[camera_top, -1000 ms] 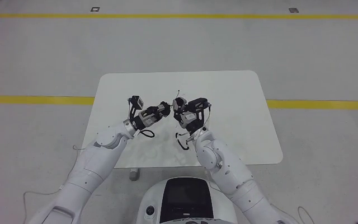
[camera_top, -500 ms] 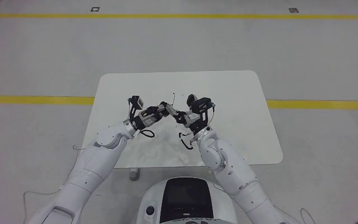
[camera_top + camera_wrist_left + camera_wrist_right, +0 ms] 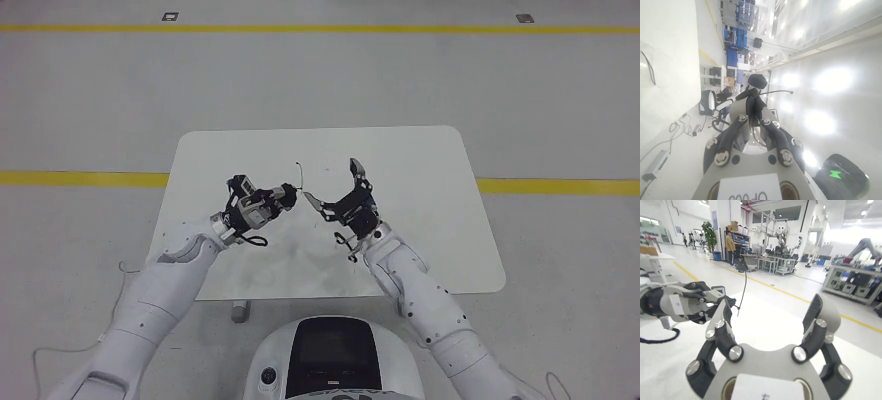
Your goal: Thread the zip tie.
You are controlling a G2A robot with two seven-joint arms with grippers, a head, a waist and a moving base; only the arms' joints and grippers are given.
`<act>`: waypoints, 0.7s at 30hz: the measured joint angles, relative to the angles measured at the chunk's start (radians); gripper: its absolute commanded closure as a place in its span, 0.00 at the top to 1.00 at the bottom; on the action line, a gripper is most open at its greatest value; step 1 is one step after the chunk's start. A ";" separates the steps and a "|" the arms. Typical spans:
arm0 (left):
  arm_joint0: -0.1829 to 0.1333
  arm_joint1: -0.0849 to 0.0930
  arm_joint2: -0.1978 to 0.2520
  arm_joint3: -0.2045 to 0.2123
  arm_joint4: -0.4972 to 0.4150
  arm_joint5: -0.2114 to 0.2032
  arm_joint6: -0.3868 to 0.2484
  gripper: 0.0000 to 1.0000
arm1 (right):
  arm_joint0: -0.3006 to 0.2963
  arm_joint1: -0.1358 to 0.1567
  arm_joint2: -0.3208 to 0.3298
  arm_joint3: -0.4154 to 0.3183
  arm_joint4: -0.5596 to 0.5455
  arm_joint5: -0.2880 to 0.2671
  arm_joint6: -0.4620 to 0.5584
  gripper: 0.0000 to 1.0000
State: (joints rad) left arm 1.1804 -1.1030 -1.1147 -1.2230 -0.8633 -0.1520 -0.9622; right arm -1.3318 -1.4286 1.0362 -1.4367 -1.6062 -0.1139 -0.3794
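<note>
Right wrist view: thin black zip tie (image 3: pixel 744 291), gently curved.

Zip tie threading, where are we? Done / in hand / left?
Done: the zip tie is up off the table, clamped in the left gripper.
In hand: a short piece sticks out, with a long thin strand running crosswise through its tip; the right gripper sits open and empty beside it.
Left: likely pulling the strand further through, since no loop shows and nothing holds the free end.
</note>
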 measured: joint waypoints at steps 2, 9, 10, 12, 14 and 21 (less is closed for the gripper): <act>-0.011 0.008 -0.007 -0.006 0.064 -0.054 -0.015 0.00 | 0.004 0.003 -0.004 0.004 0.022 0.002 -0.003 1.00; -0.005 0.007 -0.009 -0.010 0.130 -0.077 0.008 0.00 | 0.006 0.005 -0.005 0.004 0.036 0.009 0.005 1.00; -0.003 0.006 -0.016 -0.009 0.091 -0.046 0.016 0.00 | 0.010 0.010 -0.011 0.006 0.036 0.018 0.008 1.00; -0.001 0.006 -0.031 0.000 0.012 0.015 0.005 0.00 | 0.014 0.021 -0.021 0.010 0.036 0.032 -0.002 1.00; -0.002 0.007 -0.046 0.017 -0.070 0.090 -0.028 0.00 | 0.031 0.040 -0.043 0.021 0.036 0.057 -0.012 1.00; -0.029 0.009 -0.049 0.059 -0.161 0.322 -0.083 0.00 | 0.103 0.111 -0.167 0.066 0.036 0.139 -0.052 1.00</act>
State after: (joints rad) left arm 1.1511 -1.0937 -1.1636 -1.1641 -1.0246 0.1703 -1.0450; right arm -1.2293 -1.3174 0.8695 -1.3710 -1.5700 0.0248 -0.4315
